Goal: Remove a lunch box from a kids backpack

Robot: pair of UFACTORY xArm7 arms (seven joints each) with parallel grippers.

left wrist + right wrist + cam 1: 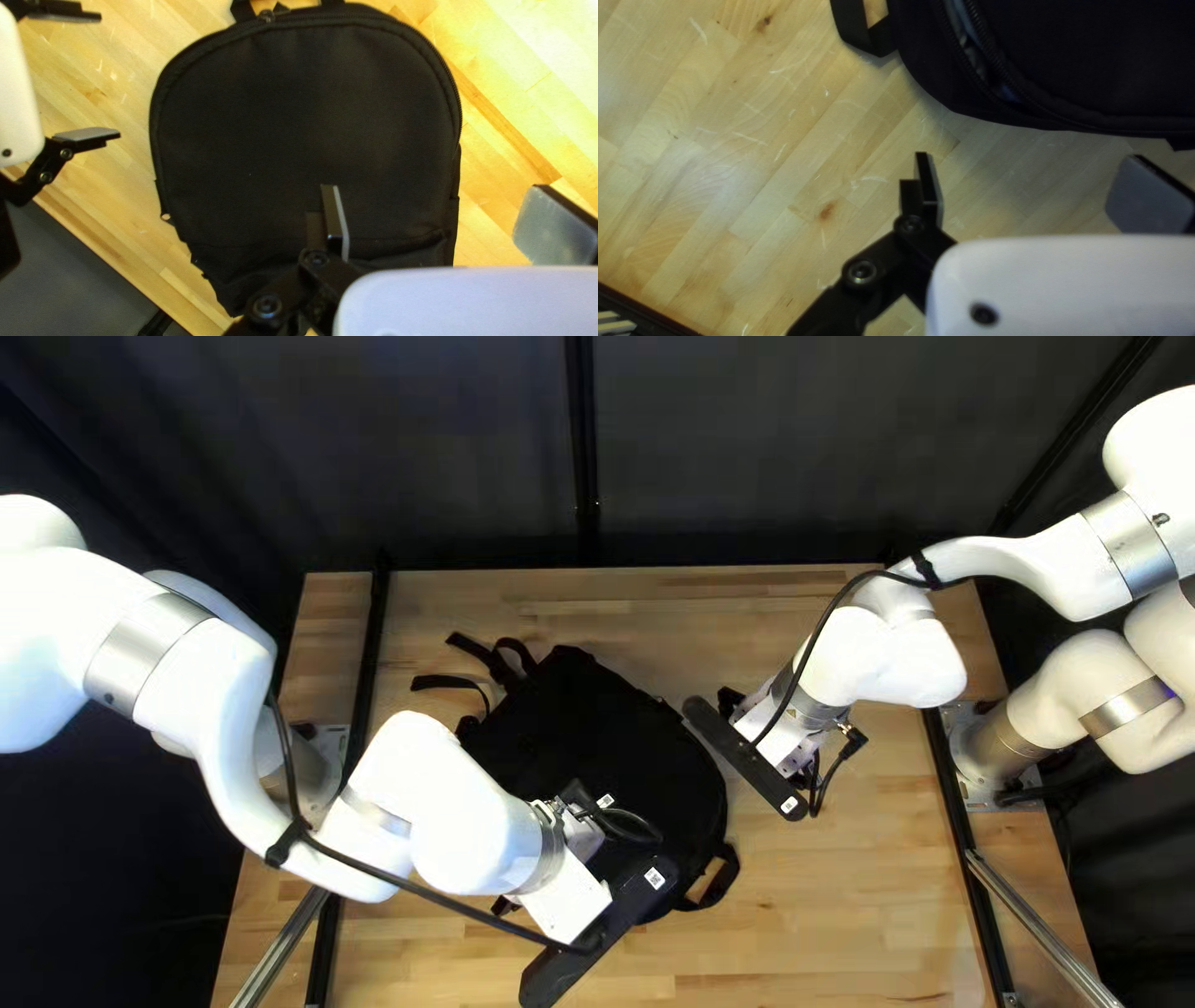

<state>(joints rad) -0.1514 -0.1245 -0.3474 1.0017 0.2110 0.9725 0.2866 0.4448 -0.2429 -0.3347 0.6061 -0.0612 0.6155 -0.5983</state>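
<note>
A black backpack (573, 722) lies on the table, partly beneath my left gripper (563, 894). To its right is my right gripper (778, 737). In the left wrist view my left gripper (443, 214) is open above the lower part of the backpack (305, 118), holding nothing. In the right wrist view my right gripper (1033, 186) is open and empty over bare wood beside the backpack (1108, 62). A zipper (986, 53) there is parted, showing a strip of bluish material. No lunch box can be seen.
The wooden table (859, 871) extends around the backpack. Loose straps (479, 662) spread at its upper left in the top left view, and a strap loop (716, 881) sticks out at its lower right. Metal rails (1040, 931) run along the table's sides.
</note>
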